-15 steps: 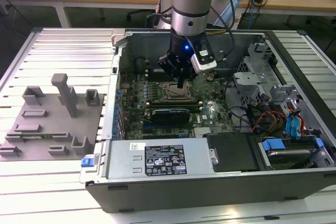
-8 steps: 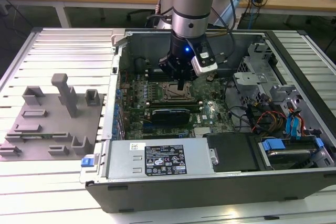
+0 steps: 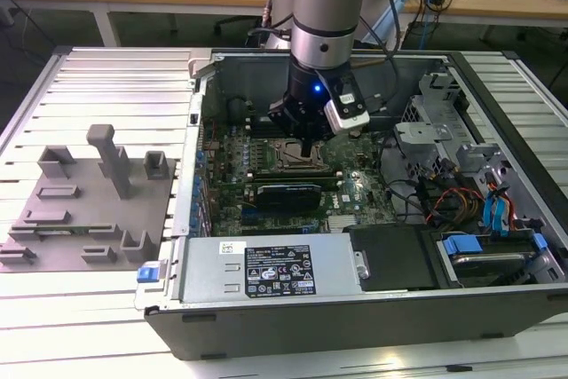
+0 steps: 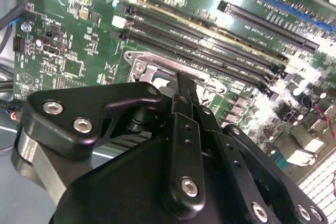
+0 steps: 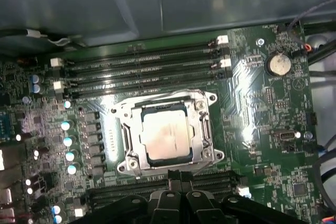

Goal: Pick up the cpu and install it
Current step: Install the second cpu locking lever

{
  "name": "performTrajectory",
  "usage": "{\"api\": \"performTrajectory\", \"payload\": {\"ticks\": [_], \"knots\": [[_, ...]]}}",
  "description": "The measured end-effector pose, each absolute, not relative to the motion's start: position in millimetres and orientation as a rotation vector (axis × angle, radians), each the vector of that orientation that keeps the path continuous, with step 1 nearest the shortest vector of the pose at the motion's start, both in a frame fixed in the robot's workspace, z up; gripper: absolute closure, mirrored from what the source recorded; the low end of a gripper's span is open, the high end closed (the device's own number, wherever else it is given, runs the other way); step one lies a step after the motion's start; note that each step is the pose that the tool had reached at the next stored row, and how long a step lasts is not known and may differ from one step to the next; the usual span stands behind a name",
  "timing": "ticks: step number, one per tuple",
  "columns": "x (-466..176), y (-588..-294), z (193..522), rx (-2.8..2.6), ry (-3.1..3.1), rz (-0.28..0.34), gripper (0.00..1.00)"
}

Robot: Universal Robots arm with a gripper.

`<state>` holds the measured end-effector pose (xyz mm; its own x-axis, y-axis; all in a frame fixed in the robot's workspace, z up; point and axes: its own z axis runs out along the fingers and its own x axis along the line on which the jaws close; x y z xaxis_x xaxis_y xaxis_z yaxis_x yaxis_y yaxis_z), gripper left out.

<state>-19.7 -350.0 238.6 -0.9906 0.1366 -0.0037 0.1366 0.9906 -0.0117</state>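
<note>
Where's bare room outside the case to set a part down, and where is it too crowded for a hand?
Free: the ribbed table in front of the grey tray, and its strip beyond the tray. Crowded: inside the computer case, where the pincer hangs over the cpu in its socket, with memory slots close on either side.
</note>
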Motion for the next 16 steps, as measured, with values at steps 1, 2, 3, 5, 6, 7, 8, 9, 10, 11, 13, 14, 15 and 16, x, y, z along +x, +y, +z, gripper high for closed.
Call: {"api": "performTrajectory", "payload": {"ticks": [1, 2, 3, 5, 6, 7, 8, 9, 10, 11, 13, 14, 15, 16], "knots": [[-20, -352, 239, 0.215, 3.131, -0.019, 0.89], [-20, -354, 239, 0.215, 3.131, -0.019, 0.89], [-20, -355, 239, 0.215, 3.131, -0.019, 0.89], [-23, -357, 238, 0.215, 3.131, -0.019, 0.89], [-25, -357, 238, 0.215, 3.131, -0.018, 0.89], [-27, -357, 238, 0.215, 3.131, -0.018, 0.89], [-31, -357, 238, 0.215, 3.131, -0.018, 0.89], [-34, -357, 237, 0.215, 3.131, -0.018, 0.89], [-34, -357, 237, 0.215, 3.131, -0.019, 0.89], [-34, -357, 237, 0.215, 3.131, -0.019, 0.89], [-34, -357, 237, 0.215, 3.131, -0.019, 0.89], [-34, -357, 237, 0.215, 3.131, -0.019, 0.89], [-35, -357, 237, 0.215, 3.131, -0.018, 0.89], [-36, -357, 236, 0.215, 3.130, -0.017, 0.89]]}}
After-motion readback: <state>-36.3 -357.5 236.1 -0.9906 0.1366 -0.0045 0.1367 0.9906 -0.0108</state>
